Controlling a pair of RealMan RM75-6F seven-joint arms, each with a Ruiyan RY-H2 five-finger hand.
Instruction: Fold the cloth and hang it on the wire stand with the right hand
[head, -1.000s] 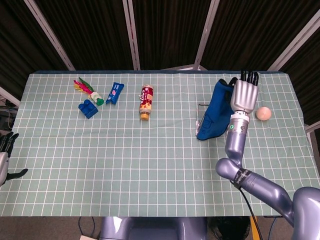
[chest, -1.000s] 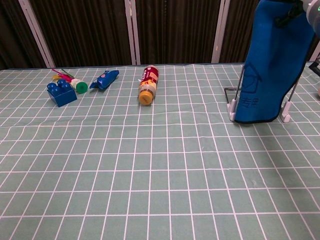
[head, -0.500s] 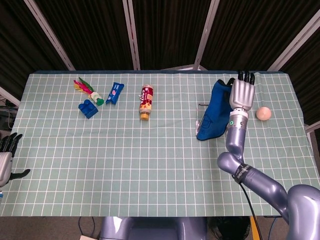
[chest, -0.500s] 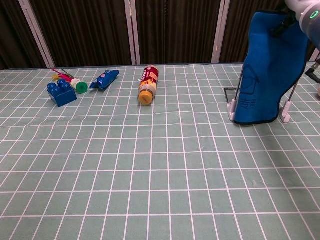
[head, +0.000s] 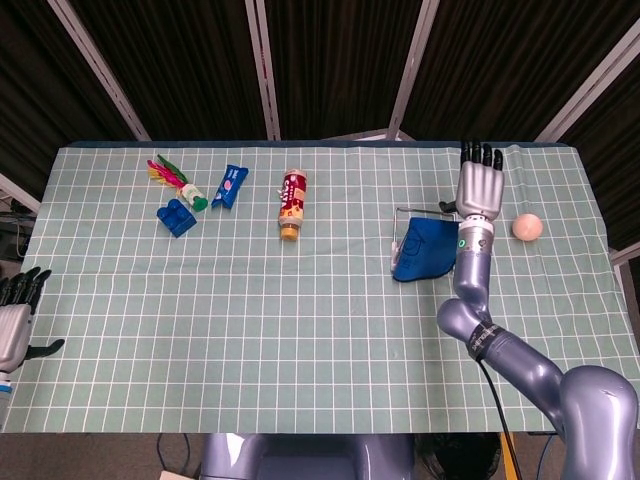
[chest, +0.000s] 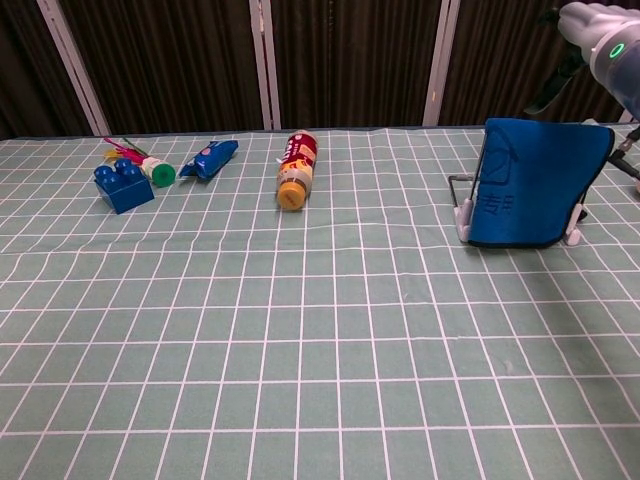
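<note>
Silver-grey and flat, your right hand (head: 481, 183) hangs above the far side of the wire stand (chest: 463, 205) with its dark fingers (head: 481, 154) stretched out and apart, grasping nothing. Just below it the blue cloth (chest: 538, 182) is draped over the stand's top bar, folded, its front face hanging down almost to the green checked tablecloth (head: 300, 300). To the hand's right a pale ball (head: 527, 226) sits near the stand but apart from it. Further out toward the middle, a bottle (head: 292, 204) lies on its side with its orange cap toward you. Beyond that, at the far left, you have a blue packet (head: 229, 185), a blue toy brick (head: 177, 216) and a feathered shuttlecock (head: 176, 177) clustered together. Your left hand (head: 15, 318) hovers beside the table's left edge, fingers loosely spread and empty.
</note>
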